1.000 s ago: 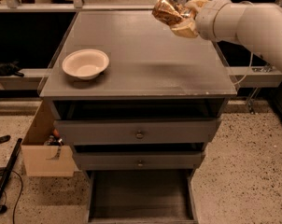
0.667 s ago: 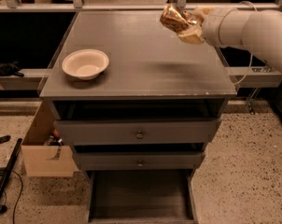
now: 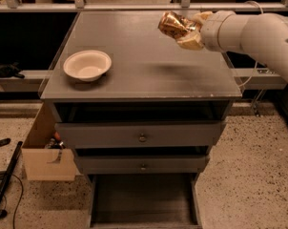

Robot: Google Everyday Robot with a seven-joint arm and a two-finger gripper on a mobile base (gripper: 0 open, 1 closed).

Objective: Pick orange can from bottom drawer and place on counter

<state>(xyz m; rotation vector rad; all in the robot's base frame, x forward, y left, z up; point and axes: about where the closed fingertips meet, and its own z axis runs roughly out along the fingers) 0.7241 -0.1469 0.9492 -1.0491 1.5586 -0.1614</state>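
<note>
- Gripper [image 3: 188, 30] pinching orange can [image 3: 172, 24], upper right of frame, clear above worktop [image 3: 134, 80]
- Orange can sits lower in frame than one second ago
- Cream bowl [image 3: 87, 65] unmoved at worktop left

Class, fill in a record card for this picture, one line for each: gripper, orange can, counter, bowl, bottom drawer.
gripper: above the right rear of the counter, shut on the orange can
orange can: held in the air, tilted, not resting on the counter
counter: carries only the cream bowl
cream bowl: upright, near the left front
bottom drawer: pulled open, no can in it
</note>
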